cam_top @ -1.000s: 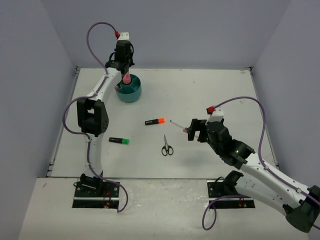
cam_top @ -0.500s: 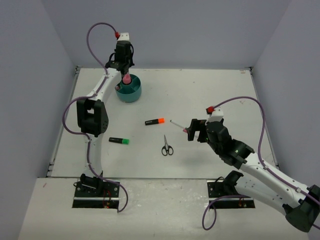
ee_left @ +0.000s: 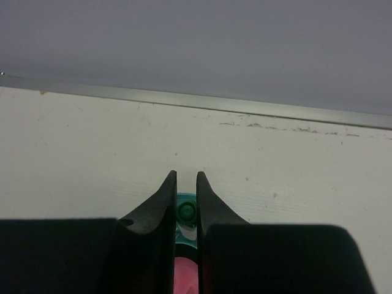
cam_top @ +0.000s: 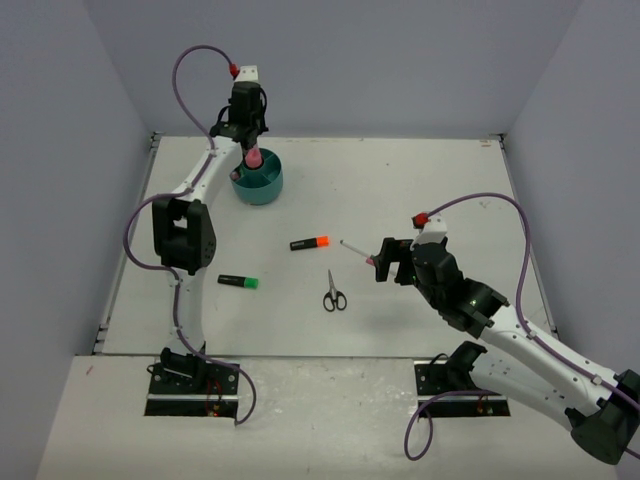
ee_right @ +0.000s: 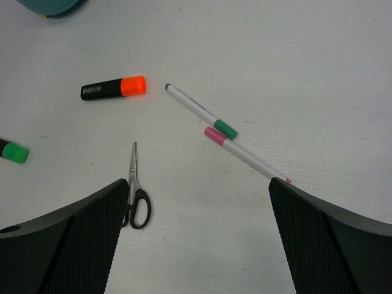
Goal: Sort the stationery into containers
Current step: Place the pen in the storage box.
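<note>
Fingers of the left gripper [cam_top: 251, 147] are nearly shut above the pink tube [cam_top: 253, 159] in the top view. It is standing up in the round teal organiser [cam_top: 262, 190]. The right gripper [cam_top: 377, 258] hangs high with its fingers spread wide, well above the thin white pens [cam_top: 352, 247]. We think it is ready to come down around one.

From the left wrist we see two black fingers [ee_left: 164, 202] very close together, with smooth pink showing between them. A little green round bit [ee_left: 185, 211] sits just past the tips. We cannot tell what it is.

From the right wrist, the wide fingers have bumpy mesh pads [ee_right: 73, 239]. Between them lie the two pens, long and skinny, one capped green and one pink. They are so close that we cannot tell if they touch. The orange highlighter [ee_right: 113, 89] is fat and blocky. The scissors [ee_right: 136, 199] have thin shiny blades and black loops. The green highlighter [ee_right: 12, 151] peeks in at the left edge.
</note>
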{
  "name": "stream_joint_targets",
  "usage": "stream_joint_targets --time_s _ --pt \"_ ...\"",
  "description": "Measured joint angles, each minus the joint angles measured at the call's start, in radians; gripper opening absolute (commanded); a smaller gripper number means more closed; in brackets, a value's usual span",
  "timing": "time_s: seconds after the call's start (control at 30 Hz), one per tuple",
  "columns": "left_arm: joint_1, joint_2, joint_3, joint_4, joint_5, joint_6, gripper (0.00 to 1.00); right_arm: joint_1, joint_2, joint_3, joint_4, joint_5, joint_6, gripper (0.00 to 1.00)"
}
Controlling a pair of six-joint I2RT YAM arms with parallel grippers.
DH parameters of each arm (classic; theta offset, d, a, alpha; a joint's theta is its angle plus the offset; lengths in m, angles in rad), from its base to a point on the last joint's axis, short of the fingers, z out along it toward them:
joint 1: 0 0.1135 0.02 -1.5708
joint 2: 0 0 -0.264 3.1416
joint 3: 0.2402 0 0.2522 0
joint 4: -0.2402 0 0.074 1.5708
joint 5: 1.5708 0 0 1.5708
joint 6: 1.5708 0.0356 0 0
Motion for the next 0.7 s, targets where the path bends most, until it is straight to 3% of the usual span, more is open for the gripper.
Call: stream_joint_targets --time_s 0.43,0.7 --pt "0.0 -0.033 -0.031 0.015 0.019 -0.003 0.0 0.0 0.008 0.0 0.0 0.0 0.0 0.99" --pt "0.0 -0.144 -0.035 0.017 0.018 -0.019 0.0 0.0 0.014 0.0 0.0 0.0 0.0 0.99"
